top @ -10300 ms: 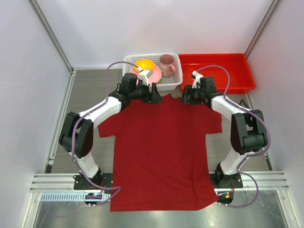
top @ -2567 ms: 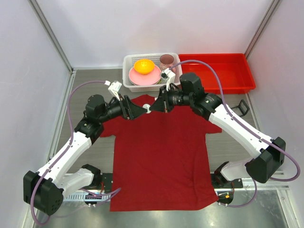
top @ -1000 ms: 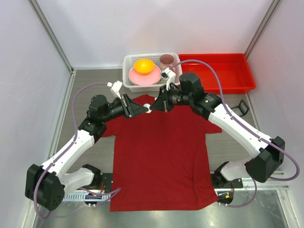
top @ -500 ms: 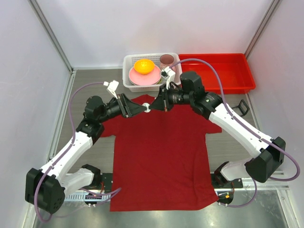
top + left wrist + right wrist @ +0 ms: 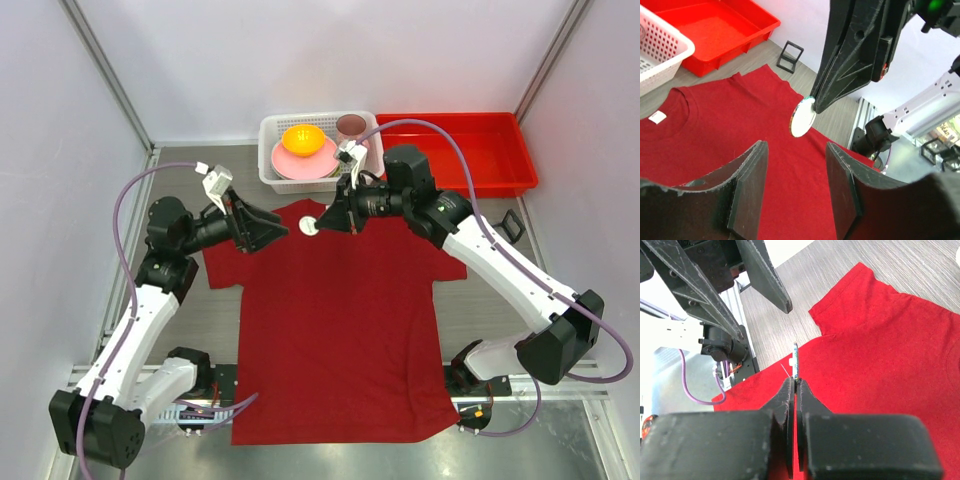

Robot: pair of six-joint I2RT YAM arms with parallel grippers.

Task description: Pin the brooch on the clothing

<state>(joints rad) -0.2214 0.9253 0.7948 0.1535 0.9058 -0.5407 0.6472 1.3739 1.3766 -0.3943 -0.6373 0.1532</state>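
**Top view.** The shirt (image 5: 340,320) lies flat on the table (image 5: 180,190), with its collar toward the far side and its hem hanging over the near edge between the arm bases. Both arms reach in over the collar area from opposite sides. The right end effector (image 5: 322,225) is clamped on the brooch (image 5: 311,228), holding it above the shirt just below the neck opening. The left end effector (image 5: 276,233) points at the brooch from the left with its fingers apart, not touching it. Behind the collar is a white basket (image 5: 275,180) holding an orange bowl (image 5: 303,138), a pink plate (image 5: 300,160) and a pink cup (image 5: 351,128). A red tray (image 5: 500,125) sits beside the basket on the right.

**Left wrist view.** The left end effector (image 5: 796,147) is spread, with nothing between its fingers. Beyond it the brooch (image 5: 802,118) hangs in the air, pinched at its upper edge by the tip of the right end effector (image 5: 815,102), its pale face turned this way. Red cloth (image 5: 730,130) lies underneath, and a white label (image 5: 657,117) shows inside the neck. The tray (image 5: 715,30), a corner of the basket (image 5: 660,50) and a small black stand (image 5: 790,56) lie further off.

**Right wrist view.** The right end effector (image 5: 795,382) is closed together on the edge of the brooch (image 5: 796,360), which is seen edge-on and upright. A thin pin seems to jut from it to the left. The left end effector (image 5: 765,275) faces it from above, well apart. The shirt (image 5: 880,340) lies below.
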